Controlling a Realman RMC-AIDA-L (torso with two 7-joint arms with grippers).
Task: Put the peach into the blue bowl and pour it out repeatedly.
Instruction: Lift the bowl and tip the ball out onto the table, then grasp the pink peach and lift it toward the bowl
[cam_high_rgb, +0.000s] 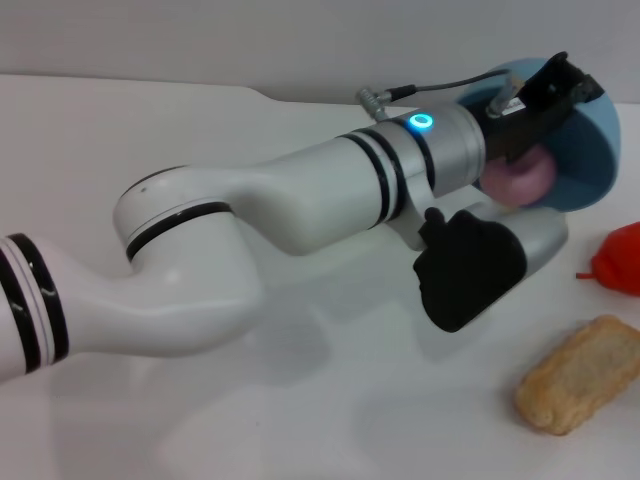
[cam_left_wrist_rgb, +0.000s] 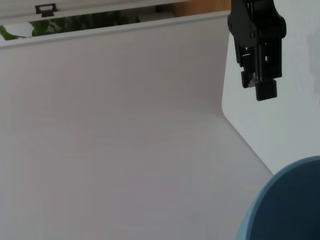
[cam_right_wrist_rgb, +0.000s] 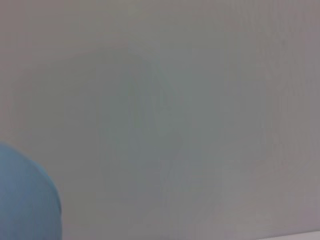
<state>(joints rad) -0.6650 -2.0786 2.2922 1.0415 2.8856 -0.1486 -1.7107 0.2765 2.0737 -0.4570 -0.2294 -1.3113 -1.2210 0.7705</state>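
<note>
The blue bowl was the biggest task item, tipped on its side at the far right of the white table, mouth facing the left arm. The left gripper reached in at the bowl's upper rim; whether its fingers were clamped on the rim couldn't be told, wrist body blocked it. The peach sat at the bowl's lower lip, just below the gripper, partly hidden behind the wrist. Looked like the pour step, with the peach about to roll out toward the left arm's side. The peach is round, so no long axis matters. The left arm was clearly the nearer one. The right gripper hung apart, off beyond the bowl, idle; fingers unclear. Nearby: a beige bread-like piece in front and a red item at the right edge, both possibly in the roll path.
</note>
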